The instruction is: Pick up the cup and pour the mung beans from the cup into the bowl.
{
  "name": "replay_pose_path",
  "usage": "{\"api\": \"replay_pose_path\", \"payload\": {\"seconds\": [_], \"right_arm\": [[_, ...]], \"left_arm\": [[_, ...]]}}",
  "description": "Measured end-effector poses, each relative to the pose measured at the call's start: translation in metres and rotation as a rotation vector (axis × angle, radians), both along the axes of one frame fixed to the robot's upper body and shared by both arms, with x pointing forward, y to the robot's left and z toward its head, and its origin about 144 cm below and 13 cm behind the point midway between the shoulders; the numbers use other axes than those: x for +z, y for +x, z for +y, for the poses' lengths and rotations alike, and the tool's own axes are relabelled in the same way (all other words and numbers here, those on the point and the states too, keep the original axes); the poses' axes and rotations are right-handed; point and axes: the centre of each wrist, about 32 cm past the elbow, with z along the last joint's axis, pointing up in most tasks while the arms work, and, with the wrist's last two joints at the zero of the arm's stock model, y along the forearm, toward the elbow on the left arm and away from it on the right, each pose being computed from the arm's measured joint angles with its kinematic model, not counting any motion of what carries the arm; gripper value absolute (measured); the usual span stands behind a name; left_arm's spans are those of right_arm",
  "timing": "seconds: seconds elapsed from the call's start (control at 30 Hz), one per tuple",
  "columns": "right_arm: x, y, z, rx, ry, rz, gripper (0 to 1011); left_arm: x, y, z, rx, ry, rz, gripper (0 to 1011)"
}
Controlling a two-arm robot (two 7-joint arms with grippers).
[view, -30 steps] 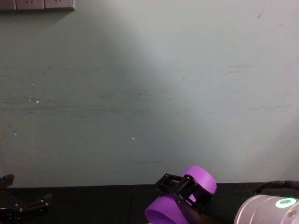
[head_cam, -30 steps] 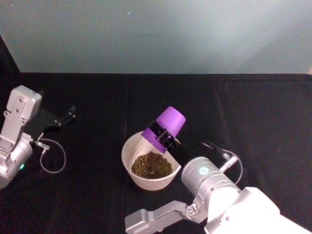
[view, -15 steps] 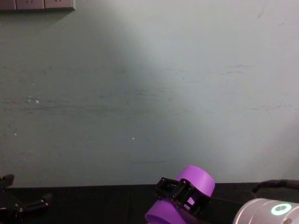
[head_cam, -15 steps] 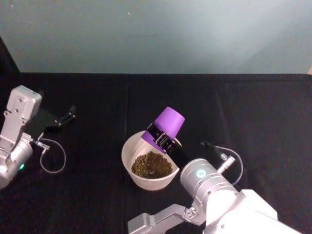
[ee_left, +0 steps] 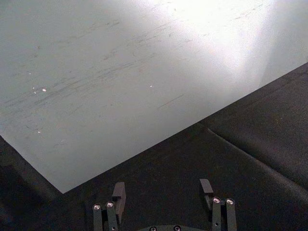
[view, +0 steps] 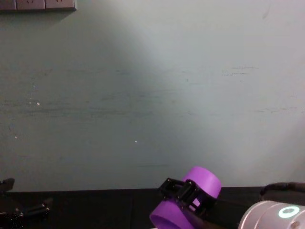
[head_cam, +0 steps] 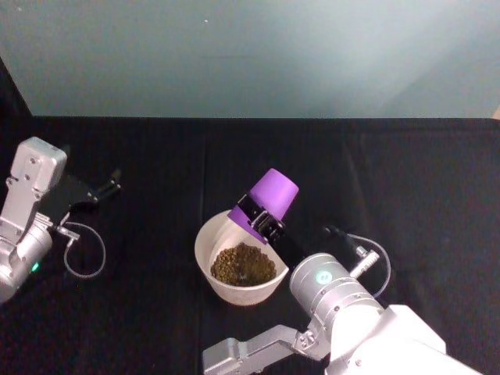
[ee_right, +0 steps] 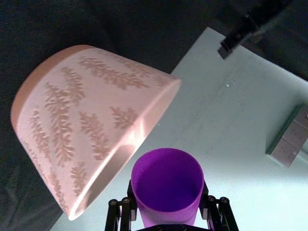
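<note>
The purple cup [head_cam: 275, 190] hangs tipped, mouth down and to the left, over the rim of the pale bowl [head_cam: 200, 244]. My right gripper [head_cam: 256, 217] is shut on the cup around its middle. A brownish-green heap of mung beans [head_cam: 243, 263] lies in the bowl. In the right wrist view the cup [ee_right: 167, 185] looks empty inside, with the leaf-patterned bowl [ee_right: 91, 120] just past it. The chest view has the tilted cup [view: 206, 183] low in the middle, in the right gripper [view: 181, 192]. My left gripper [ee_left: 162, 191] is open and parked far left [head_cam: 101, 188].
Black cloth [head_cam: 406, 172] covers the table up to a pale wall [head_cam: 250, 55]. A thin cable loop [head_cam: 84, 254] lies by the left arm. My right arm's silver body [head_cam: 336, 293] fills the near right. A wall socket [view: 45, 5] sits high on the left.
The cup stayed tipped over the bowl. The heap of beans looks the same. The left arm has not moved.
</note>
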Motion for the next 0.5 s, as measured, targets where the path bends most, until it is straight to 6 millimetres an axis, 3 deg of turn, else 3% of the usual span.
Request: {"api": "replay_pose_path", "payload": {"seconds": [0.33,0.5], "right_arm": [[0.012,0.001,-0.01,-0.028,0.215,0.035,721],[0.02,0.006,-0.023,-0.063,0.421,0.101,721]], "left_arm": [[0.0,0.0,0.0,0.0,0.0,0.0,1000],[0.0,0.0,0.0,0.0,0.0,0.0,1000]]}}
